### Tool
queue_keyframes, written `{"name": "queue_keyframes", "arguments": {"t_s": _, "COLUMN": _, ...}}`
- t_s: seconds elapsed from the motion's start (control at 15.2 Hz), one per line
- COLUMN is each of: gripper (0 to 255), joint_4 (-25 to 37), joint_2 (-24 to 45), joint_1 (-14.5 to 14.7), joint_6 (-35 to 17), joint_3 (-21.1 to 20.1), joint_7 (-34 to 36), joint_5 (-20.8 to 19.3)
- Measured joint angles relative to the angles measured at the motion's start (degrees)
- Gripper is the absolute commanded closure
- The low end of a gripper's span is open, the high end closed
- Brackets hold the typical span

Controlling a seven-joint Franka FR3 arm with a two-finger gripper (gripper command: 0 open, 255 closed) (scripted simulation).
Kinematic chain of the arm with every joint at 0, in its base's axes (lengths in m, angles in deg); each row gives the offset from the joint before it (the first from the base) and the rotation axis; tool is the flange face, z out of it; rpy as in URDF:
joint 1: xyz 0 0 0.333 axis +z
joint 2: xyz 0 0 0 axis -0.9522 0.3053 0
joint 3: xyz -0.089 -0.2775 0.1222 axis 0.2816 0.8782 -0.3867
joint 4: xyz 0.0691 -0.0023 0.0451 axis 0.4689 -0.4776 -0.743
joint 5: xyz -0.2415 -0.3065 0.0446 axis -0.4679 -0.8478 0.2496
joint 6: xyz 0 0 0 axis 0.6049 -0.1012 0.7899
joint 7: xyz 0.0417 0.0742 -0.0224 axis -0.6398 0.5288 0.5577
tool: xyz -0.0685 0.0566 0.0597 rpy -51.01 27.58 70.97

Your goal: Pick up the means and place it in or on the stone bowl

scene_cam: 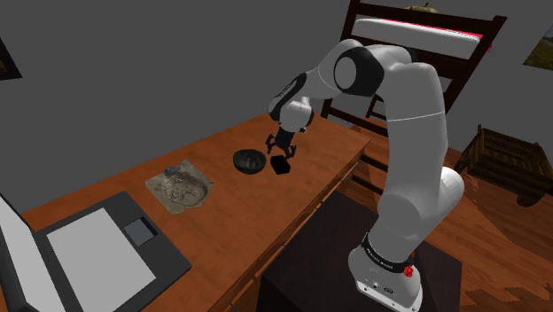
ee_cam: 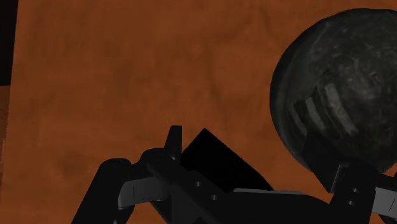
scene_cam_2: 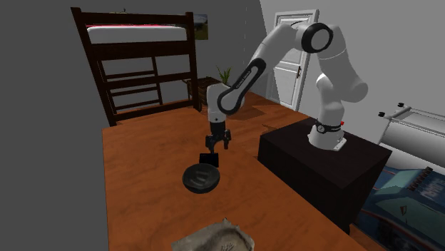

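The small black block (scene_cam: 281, 166) sits on the wooden desk (scene_cam: 213, 222) right beside a dark, speckled stone bowl (scene_cam: 248, 161). My gripper (scene_cam: 281, 146) hangs just above the block with its fingers spread open and nothing clasped. In the second exterior view the block (scene_cam_2: 209, 159) stands just behind the bowl (scene_cam_2: 201, 177), under the gripper (scene_cam_2: 217, 142). In the wrist view the block (ee_cam: 213, 159) lies between the spread fingers of the gripper (ee_cam: 254, 188), nearer one of them, and the bowl (ee_cam: 343, 95) lies beyond the other finger.
A tan carved slab (scene_cam: 180, 187) and an open laptop (scene_cam: 97, 248) lie further along the desk. The desk edge runs close to the stand (scene_cam_2: 321, 164). A dark bunk bed (scene_cam_2: 139, 64) stands behind the desk.
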Motion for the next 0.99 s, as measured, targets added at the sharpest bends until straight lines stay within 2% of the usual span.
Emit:
{"name": "queue_keyframes", "arguments": {"t_s": 0.33, "gripper": 0, "joint_4": 5.4, "joint_2": 7.2, "joint_1": -3.1, "joint_6": -2.5, "joint_3": 0.5, "joint_7": 2.5, "joint_5": 4.0}}
{"name": "queue_keyframes", "arguments": {"t_s": 0.99, "gripper": 0, "joint_4": 8.2, "joint_2": 12.9, "joint_1": -3.6, "joint_6": -5.8, "joint_3": -1.1, "joint_7": 2.1, "joint_5": 6.0}}
